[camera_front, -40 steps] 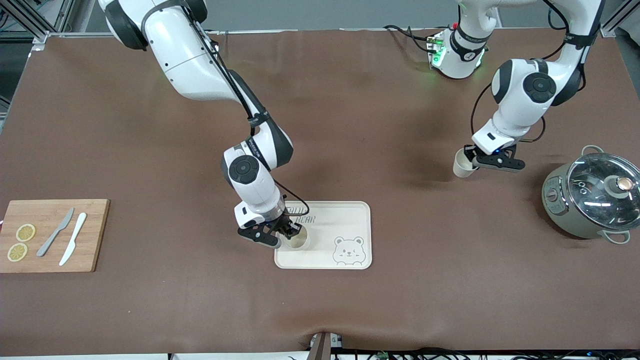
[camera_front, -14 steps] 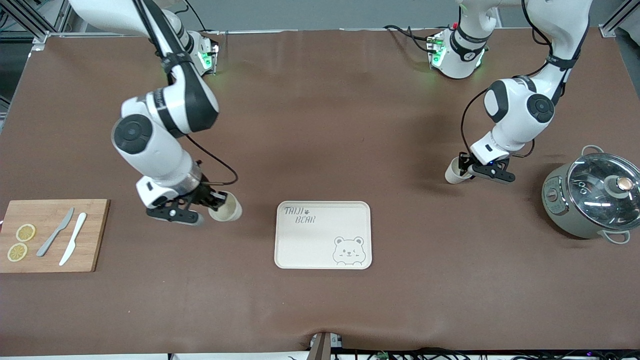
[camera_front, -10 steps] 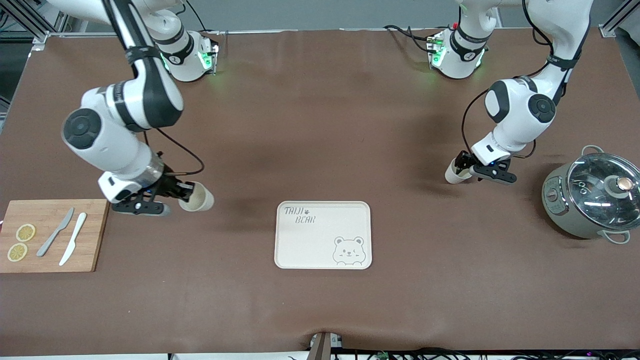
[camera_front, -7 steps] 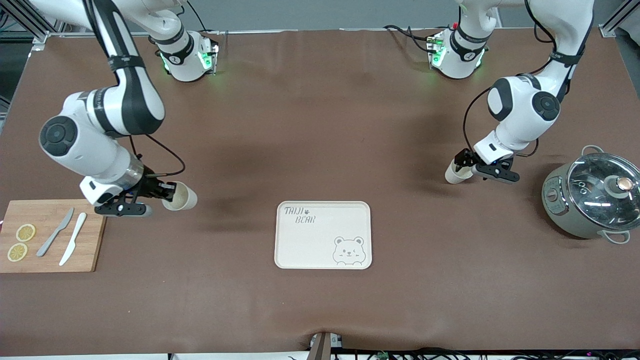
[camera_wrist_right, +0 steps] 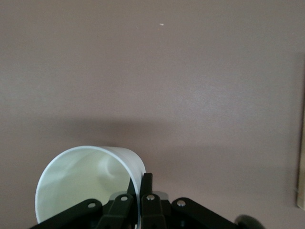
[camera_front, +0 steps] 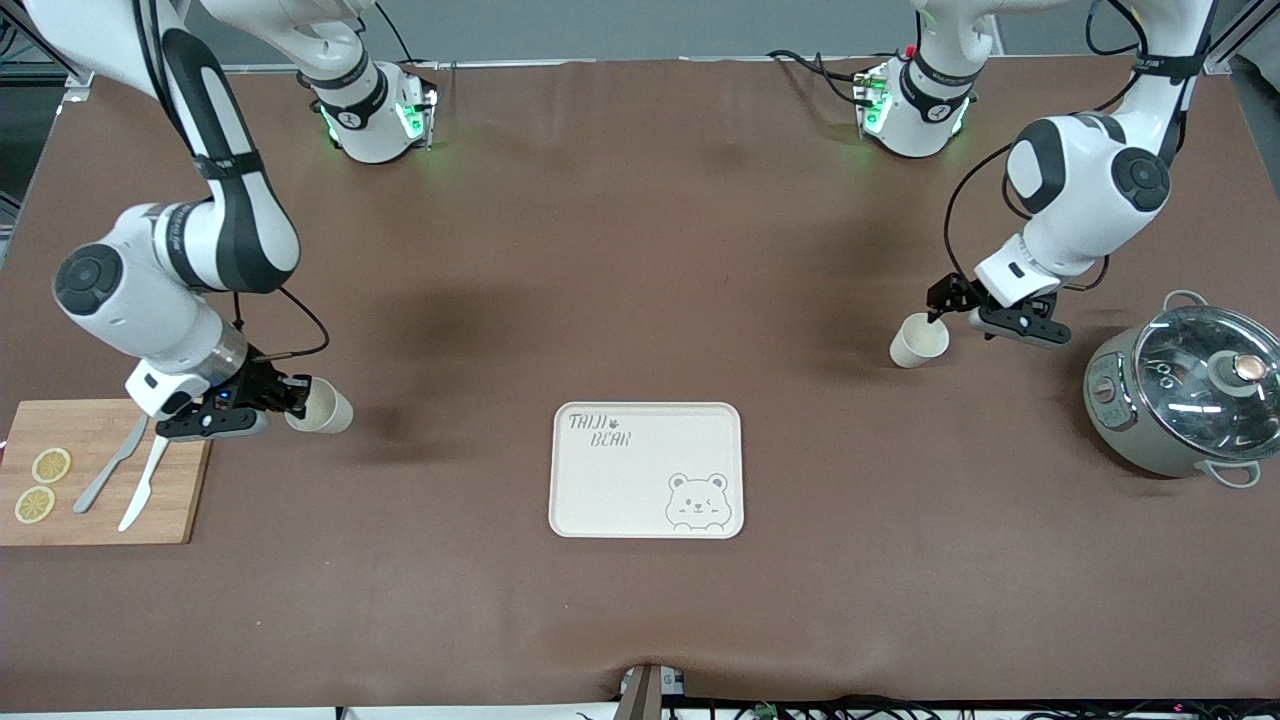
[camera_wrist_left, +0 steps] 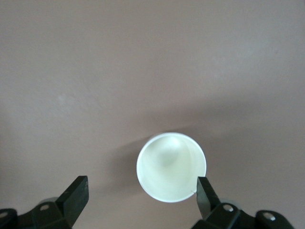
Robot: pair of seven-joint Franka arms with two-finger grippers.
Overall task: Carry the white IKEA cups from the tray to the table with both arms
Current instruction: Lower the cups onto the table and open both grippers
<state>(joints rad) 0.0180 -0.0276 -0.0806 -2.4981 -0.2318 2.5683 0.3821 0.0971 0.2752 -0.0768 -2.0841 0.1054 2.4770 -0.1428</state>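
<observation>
Landmark throughout: the tray (camera_front: 646, 470), bare of cups, lying on the table (camera_front: 640, 260) roughly midway between the two arms' ends.

Toward the left arm's end from the tray, and a little farther from the front camera: one cup (camera_front: 918, 340) standing upright on the brown sheet, rim up, well apart from the tray. Left gripper (camera_front: 985, 312) raised just above and beside that cup, jaws spread wide, nothing held; in the left wrist view the cup (camera_wrist_left: 171, 167) stands free between the parted fingers (camera_wrist_left: 206, 193).

Toward the right arm's end from the tray: the second cup (camera_front: 320, 406), tilted, carried by the right gripper (camera_front: 283, 398) over the table just beside the cutting board (camera_front: 100, 472). Jaws pinched fully together on the cup's wall at the rim, one finger inside, one outside, as the right wrist view shows at the cup (camera_wrist_right: 88, 183).

Handling, as a judgement: small, light, stiff, smooth-walled, probably slippery and easy to tip; possibly breakable if dropped. Best hold: a rim pinch across the thin wall, as now. Needs levelling before release, so the base lands flat. One cup down, one not yet set down.

Also present: a lidded pot (camera_front: 1185, 395) at the left arm's end, well apart from the tray.
</observation>
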